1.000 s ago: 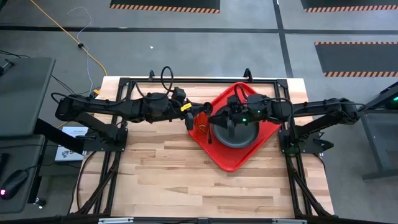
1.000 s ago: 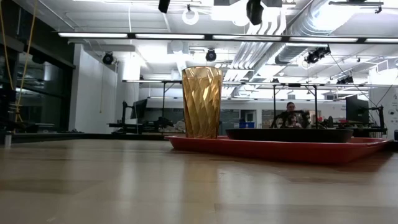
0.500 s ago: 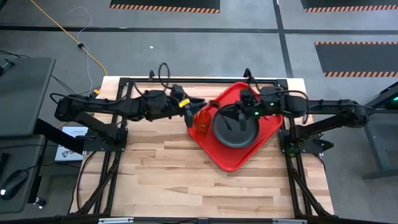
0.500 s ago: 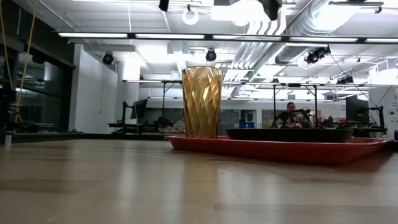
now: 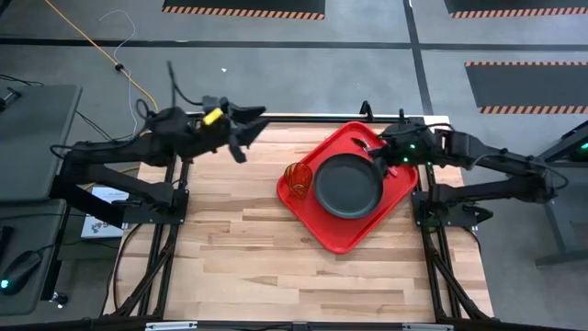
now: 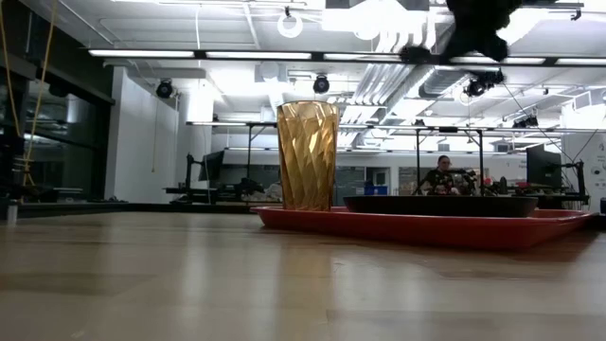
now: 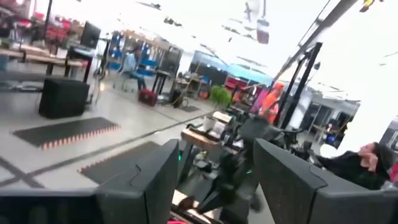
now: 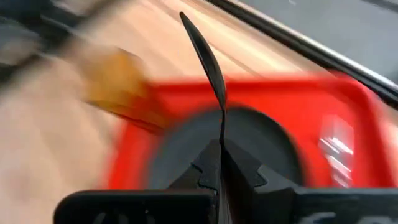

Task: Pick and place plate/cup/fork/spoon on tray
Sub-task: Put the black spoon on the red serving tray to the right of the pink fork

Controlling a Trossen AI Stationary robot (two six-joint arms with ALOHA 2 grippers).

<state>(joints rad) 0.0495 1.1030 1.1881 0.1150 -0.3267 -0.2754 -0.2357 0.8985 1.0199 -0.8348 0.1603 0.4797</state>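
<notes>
The red tray [image 5: 323, 230] lies on the table's right half. On it rest the black plate [image 5: 347, 186] and, upright by its left corner, the amber cup [image 5: 298, 177], also seen as the cup [image 6: 307, 156] in the low view. My right gripper [image 5: 378, 147] hovers over the tray's far right corner, shut on the dark spoon [image 8: 205, 56]. My left gripper [image 5: 250, 131] hangs open above the table's far left edge, with nothing between its fingers [image 7: 143, 186]. I cannot make out the fork; a pale blur [image 8: 336, 146] lies on the tray floor. My right gripper pinches the spoon's thin handle [image 8: 221, 134] between its two shut fingers. The spoon runs straight on from the fingers, its oval bowl [image 8: 208, 62] out ahead of the tips and seen edge-on. It is lifted clear above the tray and plate.
Black frame rails [image 5: 276, 118] run along the table's far edge and down both sides. Bare wood [image 5: 276, 267] fills the near half of the table. People sit far off in the room behind the table [image 6: 440, 175].
My left gripper has drawn back from the cup toward the table's far left and risen, and its fingers now stand apart. My right gripper has gone from above the plate toward the table's right edge, carrying the spoon. Cup, plate and tray have stayed put.
</notes>
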